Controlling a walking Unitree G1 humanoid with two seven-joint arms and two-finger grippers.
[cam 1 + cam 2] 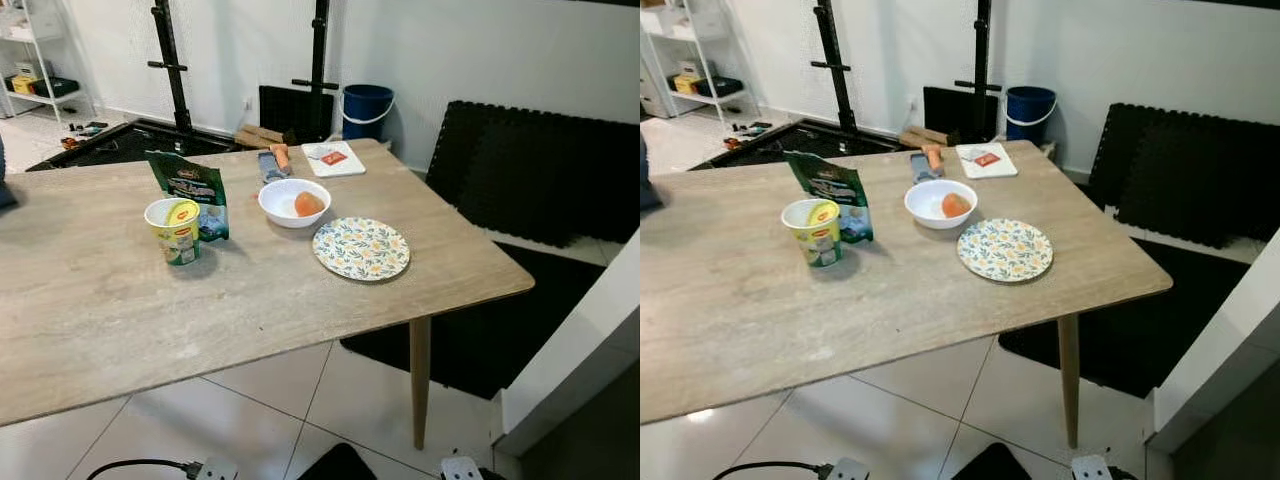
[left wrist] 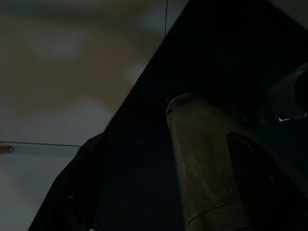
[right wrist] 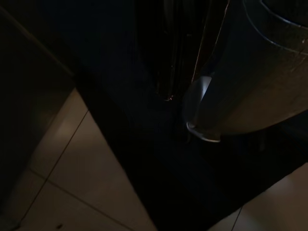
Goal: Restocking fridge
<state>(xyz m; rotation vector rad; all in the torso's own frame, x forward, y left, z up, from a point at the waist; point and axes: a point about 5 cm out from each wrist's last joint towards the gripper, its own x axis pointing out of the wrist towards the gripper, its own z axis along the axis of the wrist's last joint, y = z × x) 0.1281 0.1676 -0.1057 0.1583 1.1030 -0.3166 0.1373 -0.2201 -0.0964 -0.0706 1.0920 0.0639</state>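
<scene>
On the wooden table (image 1: 120, 300), the food sits in a loose row across the middle. Farthest left is an open yellow-and-green instant cup (image 1: 174, 230), upright, its lid peeled back. Just behind it, at its one o'clock and touching or nearly so, stands a green pouch (image 1: 192, 190), leaning slightly. To the right, at the cup's two o'clock, is a white bowl (image 1: 294, 203) with an orange piece of food (image 1: 309, 204) inside, toward its right side. At the bowl's five o'clock, just beside it but apart, lies a floral plate (image 1: 361, 248), flat and bare. At the bowl's twelve o'clock, near the far edge, lies a grey tool with an orange handle (image 1: 273, 162), and right of that a white board (image 1: 334, 159) carrying a small red packet (image 1: 334, 157).

Beyond the table, a blue bucket (image 1: 366, 110) stands against the wall, with black foam mats (image 1: 540, 170) leaning to its right.

Both arms hang low over pale tiled floor; the wrist views are very dark, and I cannot tell how either gripper's fingers are set.
</scene>
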